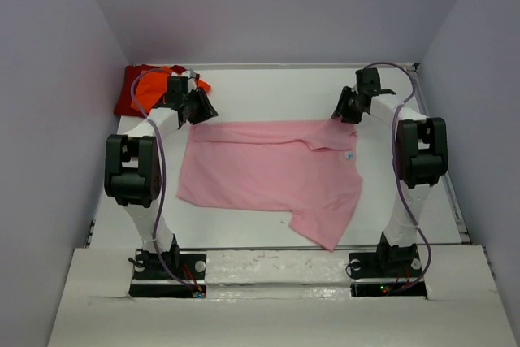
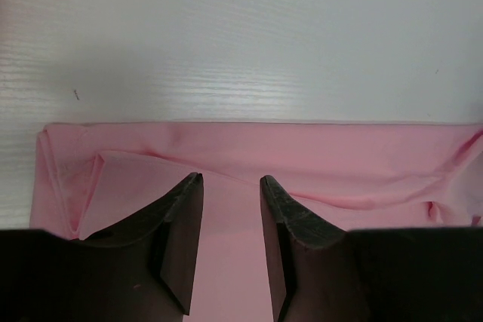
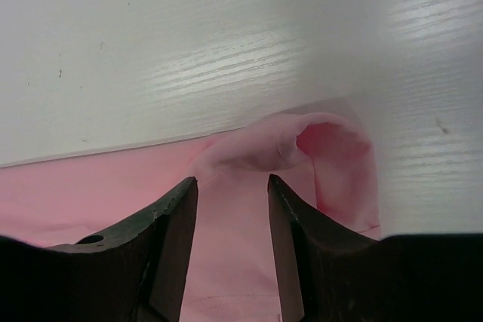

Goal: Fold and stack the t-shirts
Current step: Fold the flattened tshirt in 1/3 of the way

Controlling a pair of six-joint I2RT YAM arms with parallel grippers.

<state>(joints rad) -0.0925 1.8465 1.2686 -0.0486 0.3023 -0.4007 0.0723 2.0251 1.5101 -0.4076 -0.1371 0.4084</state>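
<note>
At the far edge of the pink shirt, left gripper and right gripper gape (nothing held); a shallow close could snag one layer.

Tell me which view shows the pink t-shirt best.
Top external: the whole pink t-shirt lies spread on the table. The left wrist view shows only a folded edge at the open left gripper; the right wrist view only a curled corner at the open right gripper.
</note>
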